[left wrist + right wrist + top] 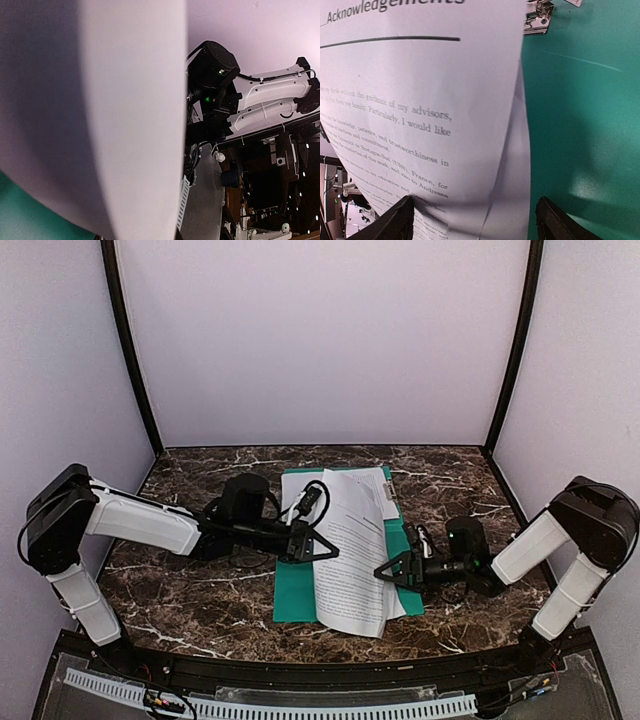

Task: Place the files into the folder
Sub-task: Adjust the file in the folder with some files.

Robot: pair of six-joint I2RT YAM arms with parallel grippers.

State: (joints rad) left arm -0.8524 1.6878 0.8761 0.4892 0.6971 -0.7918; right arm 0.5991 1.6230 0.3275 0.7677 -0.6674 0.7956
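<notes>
The green folder (295, 590) lies open and flat in the middle of the table, its metal clip (537, 20) showing in the right wrist view. One printed file sheet (350, 550) curves up off the folder. A second sheet (296, 480) lies flat under it at the far end. My left gripper (330, 553) is at the raised sheet's left edge and looks shut on it. In the left wrist view the sheet's blank underside (125, 100) hides the fingers. My right gripper (385, 570) is open at the sheet's right edge, with that edge between its fingers (395, 222).
The folder (580, 125) rests on a dark marble table (180, 590) closed in by pale walls. A black cable loops over the folder's far left corner (312, 495). The right arm (270, 100) shows past the sheet in the left wrist view.
</notes>
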